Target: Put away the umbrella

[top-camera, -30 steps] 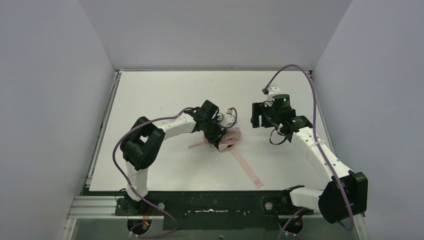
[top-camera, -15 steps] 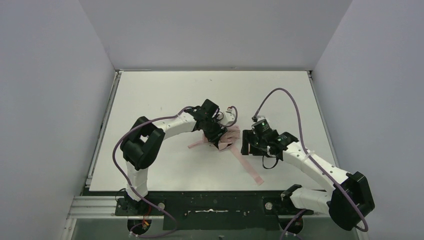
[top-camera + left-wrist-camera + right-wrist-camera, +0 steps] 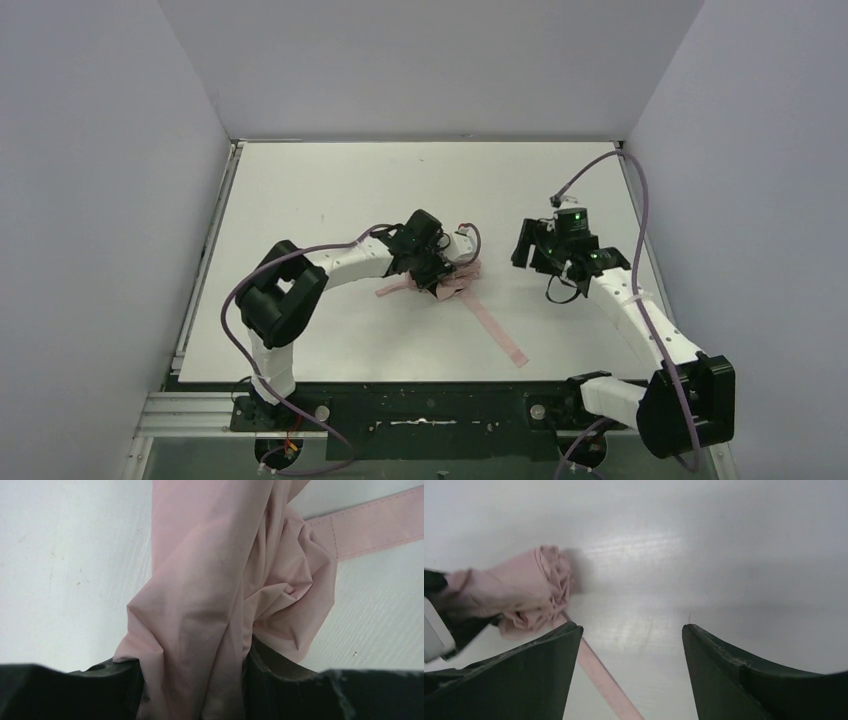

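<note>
The pale pink umbrella (image 3: 462, 273) lies bundled on the white table near its middle, and its long pink strap (image 3: 495, 328) trails toward the near right. My left gripper (image 3: 440, 280) is shut on the umbrella's fabric; in the left wrist view the folded fabric (image 3: 210, 605) fills the gap between the black fingers (image 3: 285, 680). My right gripper (image 3: 528, 250) is open and empty, to the right of the umbrella and apart from it. In the right wrist view the umbrella (image 3: 519, 592) and strap (image 3: 599, 675) lie ahead to the left. The shaft and handle are hidden.
The white table (image 3: 330, 190) is enclosed by pale walls at the back and on both sides. A metal rail (image 3: 200, 260) runs along its left edge. Purple cables (image 3: 600, 165) loop off both arms, one above the right wrist.
My right gripper came in close beside the umbrella, then drew back up and to the right, away from it. My left gripper stayed shut on the fabric, barely shifting.
</note>
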